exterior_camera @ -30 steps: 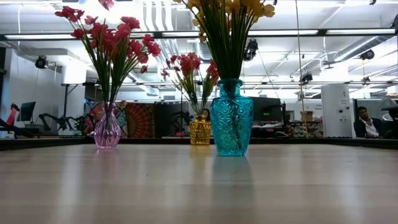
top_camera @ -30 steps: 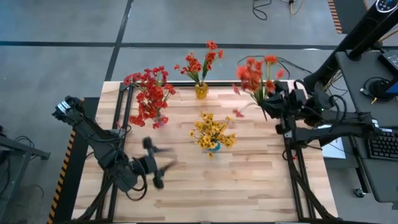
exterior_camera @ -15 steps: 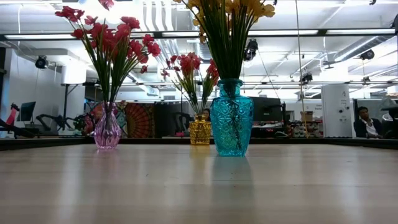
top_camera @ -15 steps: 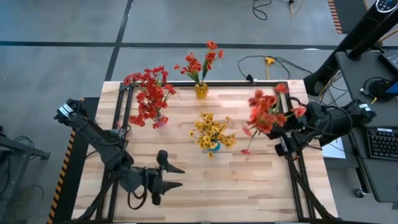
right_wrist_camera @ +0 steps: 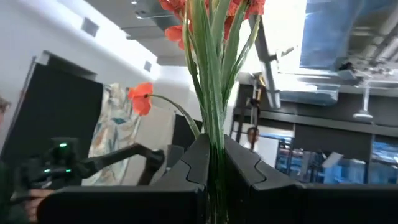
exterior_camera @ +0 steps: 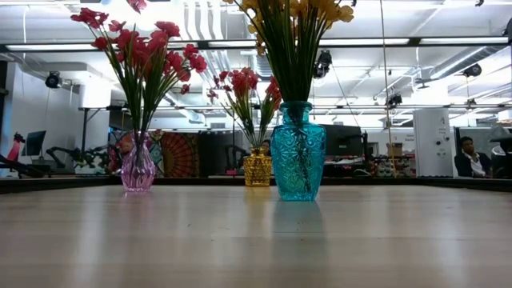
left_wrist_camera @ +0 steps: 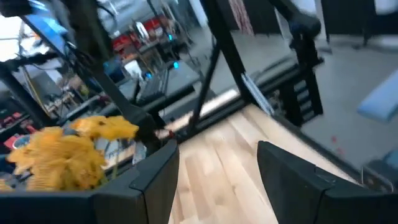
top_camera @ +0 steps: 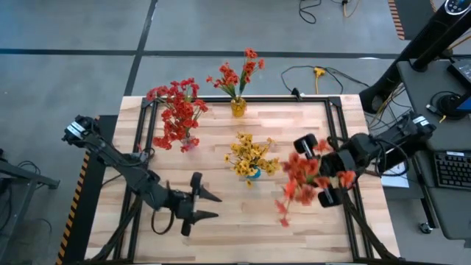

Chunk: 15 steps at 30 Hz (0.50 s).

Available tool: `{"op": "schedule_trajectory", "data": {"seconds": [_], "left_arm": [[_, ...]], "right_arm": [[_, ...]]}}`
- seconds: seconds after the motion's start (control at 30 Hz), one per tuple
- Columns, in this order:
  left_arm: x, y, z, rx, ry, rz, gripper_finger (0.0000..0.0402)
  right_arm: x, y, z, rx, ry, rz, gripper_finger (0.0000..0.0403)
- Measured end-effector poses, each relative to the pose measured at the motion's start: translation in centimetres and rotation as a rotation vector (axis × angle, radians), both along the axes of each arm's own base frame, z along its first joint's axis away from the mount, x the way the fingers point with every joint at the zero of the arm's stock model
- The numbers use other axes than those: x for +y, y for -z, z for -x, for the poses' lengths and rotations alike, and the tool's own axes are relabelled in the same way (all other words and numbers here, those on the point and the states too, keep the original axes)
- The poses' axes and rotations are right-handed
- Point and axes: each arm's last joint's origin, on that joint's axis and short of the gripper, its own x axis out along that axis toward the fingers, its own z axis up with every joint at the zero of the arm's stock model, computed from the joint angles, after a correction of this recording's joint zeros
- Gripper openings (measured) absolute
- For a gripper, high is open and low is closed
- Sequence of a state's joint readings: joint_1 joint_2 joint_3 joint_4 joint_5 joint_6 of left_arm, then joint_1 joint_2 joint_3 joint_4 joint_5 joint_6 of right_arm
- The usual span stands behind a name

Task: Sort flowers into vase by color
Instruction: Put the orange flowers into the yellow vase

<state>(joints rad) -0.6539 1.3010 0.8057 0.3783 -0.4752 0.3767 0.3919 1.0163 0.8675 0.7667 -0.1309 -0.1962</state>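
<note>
Flowers, artificial sprigs with thin green stems and clustered small blooms, stand sorted across the pale planked wooden table (top_camera: 221, 221), whose smooth boards are bordered by dark metal frame rails; the broad near half of the top lies bare; a red bunch (top_camera: 176, 114) rises from a ribbed pink glass vase (exterior_camera: 138, 168) at the far left, yellow blooms (top_camera: 249, 154) fill a faceted turquoise glass vase (exterior_camera: 298, 152) near the middle, and a red-orange spray (top_camera: 235, 73) sits in a small amber glass vase (exterior_camera: 257, 170) at the far edge; the right gripper (top_camera: 324, 173), over the table's right side, has its dark fingers pressed together on the stems of an orange-red bunch (top_camera: 302, 180) carried above the wood; the left gripper (top_camera: 204, 206) hovers over the near left, fingers spread and holding nothing.
</note>
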Motion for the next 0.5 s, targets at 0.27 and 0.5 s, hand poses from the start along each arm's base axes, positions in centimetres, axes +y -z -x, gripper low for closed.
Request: {"op": "schedule_trajectory", "data": {"seconds": [0.27,0.5], "left_arm": [[2.5,-1.0,-0.6,-0.26,-0.07,0.162,0.02],[2.8,-0.3,-2.7,-0.303,-0.115,0.186,0.02]], "right_arm": [[2.5,2.1,-1.7,0.074,0.142,0.034,0.0018],[3.7,2.7,-3.6,0.103,0.221,0.043,0.0018]]}}
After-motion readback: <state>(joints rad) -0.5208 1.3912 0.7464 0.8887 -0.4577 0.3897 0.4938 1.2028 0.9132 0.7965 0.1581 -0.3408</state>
